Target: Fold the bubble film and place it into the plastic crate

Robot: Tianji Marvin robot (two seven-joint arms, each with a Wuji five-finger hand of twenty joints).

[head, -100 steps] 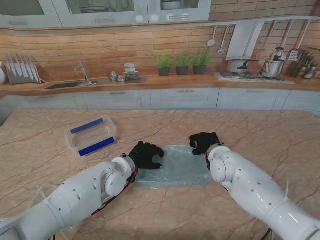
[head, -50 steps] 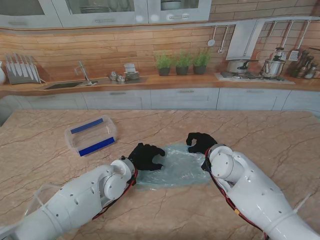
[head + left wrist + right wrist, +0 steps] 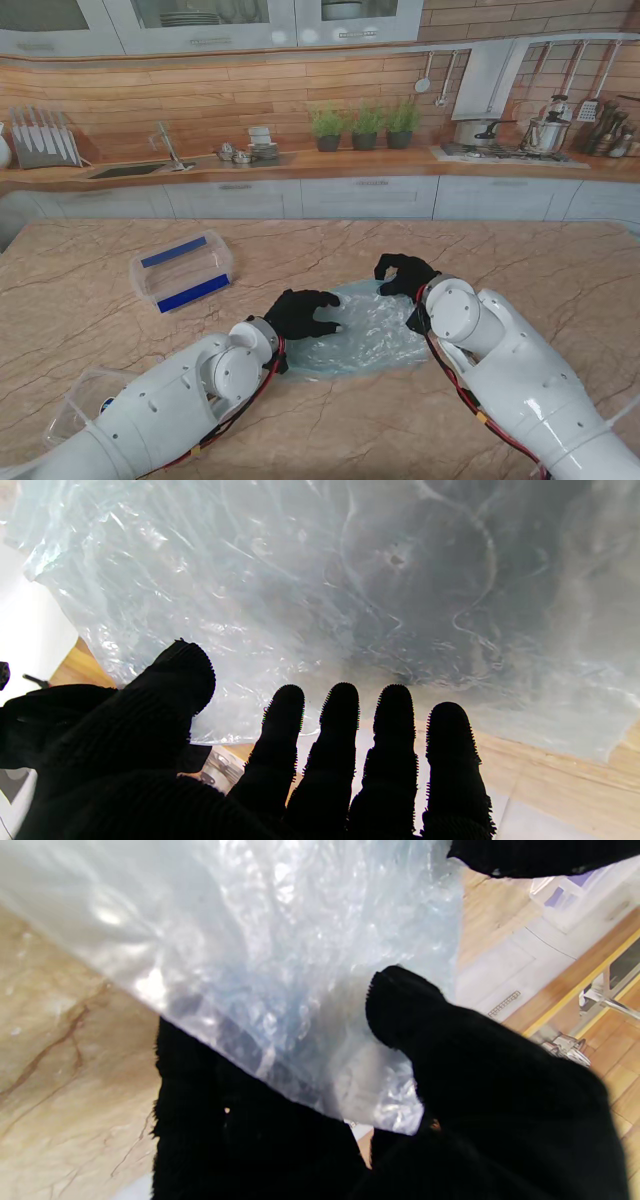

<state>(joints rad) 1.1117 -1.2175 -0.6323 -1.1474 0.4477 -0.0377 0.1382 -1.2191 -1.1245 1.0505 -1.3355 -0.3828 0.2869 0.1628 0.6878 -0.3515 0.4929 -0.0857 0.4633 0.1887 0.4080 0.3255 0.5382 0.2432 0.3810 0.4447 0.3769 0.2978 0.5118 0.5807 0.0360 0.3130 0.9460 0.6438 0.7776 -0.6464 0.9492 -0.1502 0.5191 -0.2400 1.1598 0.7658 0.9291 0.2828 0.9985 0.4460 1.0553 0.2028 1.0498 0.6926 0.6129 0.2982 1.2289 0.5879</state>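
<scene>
The translucent bubble film (image 3: 365, 338) lies crumpled on the marble table between my hands. My right hand (image 3: 403, 273) is at its far right corner and is shut on it. In the right wrist view the film (image 3: 280, 965) runs between the thumb (image 3: 400, 1005) and the fingers behind it. My left hand (image 3: 305, 312) lies over the film's left edge. Its fingers (image 3: 340, 740) are straight and spread in front of the film (image 3: 350, 580), gripping nothing I can see. The clear plastic crate (image 3: 182, 270) with blue strips stands to the left, farther from me than the left hand.
A second clear container (image 3: 75, 410) sits near me at the left, beside my left forearm. A kitchen counter with a sink, plants and pots runs along the back wall beyond the table's far edge.
My right hand has lifted the film's right edge, so the flat sheet is now crumpled. My left hand has slid right, over the film.
</scene>
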